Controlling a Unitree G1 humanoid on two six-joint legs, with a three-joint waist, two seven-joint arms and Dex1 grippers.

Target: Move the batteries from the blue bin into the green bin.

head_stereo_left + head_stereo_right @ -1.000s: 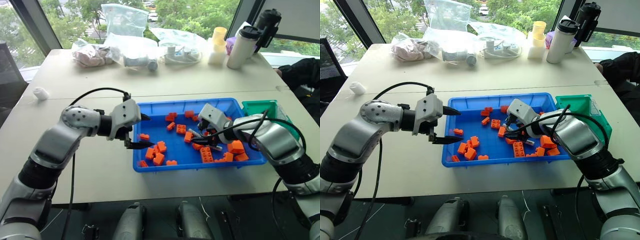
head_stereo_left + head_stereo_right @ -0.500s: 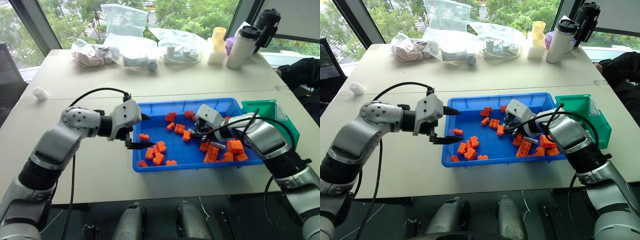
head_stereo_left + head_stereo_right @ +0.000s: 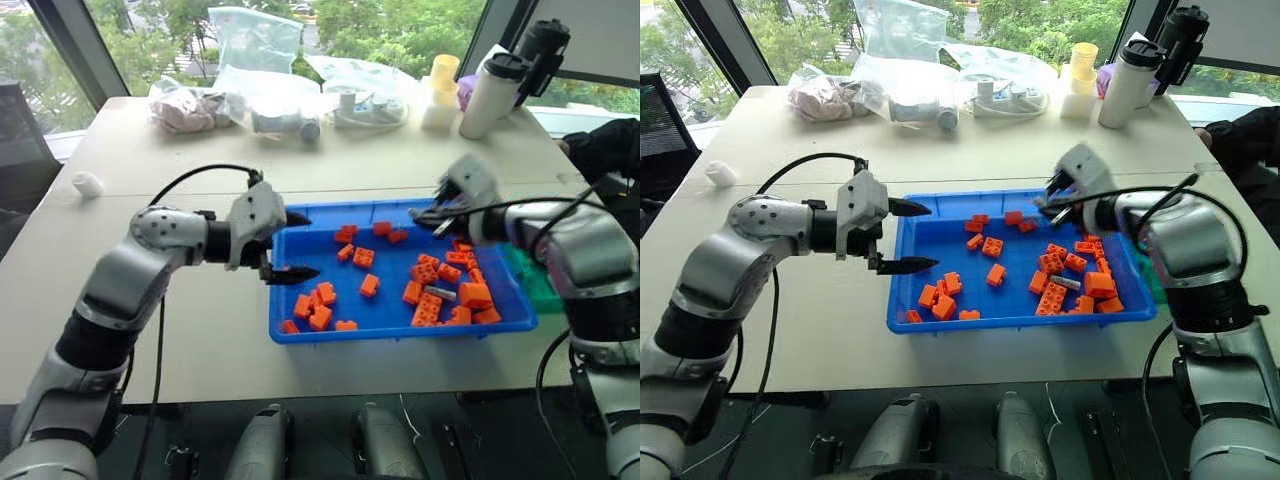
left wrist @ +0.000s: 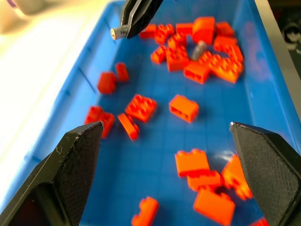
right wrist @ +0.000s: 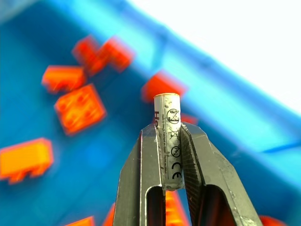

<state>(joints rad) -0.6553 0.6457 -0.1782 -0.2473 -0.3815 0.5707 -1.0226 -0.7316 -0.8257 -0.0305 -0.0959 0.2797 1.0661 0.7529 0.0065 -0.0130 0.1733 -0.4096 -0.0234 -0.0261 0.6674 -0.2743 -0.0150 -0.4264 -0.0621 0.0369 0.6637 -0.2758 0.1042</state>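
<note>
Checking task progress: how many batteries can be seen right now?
2. One battery is clamped in the right gripper above the blue bin; another battery lies among the orange bricks. Bricks may hide more.

One battery (image 5: pixel 168 136), a slim silver-grey cylinder with small printed marks, stands clamped between the right gripper's (image 5: pixel 168 141) fingers above the far rim of the blue bin (image 3: pixel 385 317). A second battery (image 3: pixel 440 294) lies flat among the orange bricks (right half). The green bin (image 3: pixel 537 285) sits just beside the blue one's right edge.
</note>
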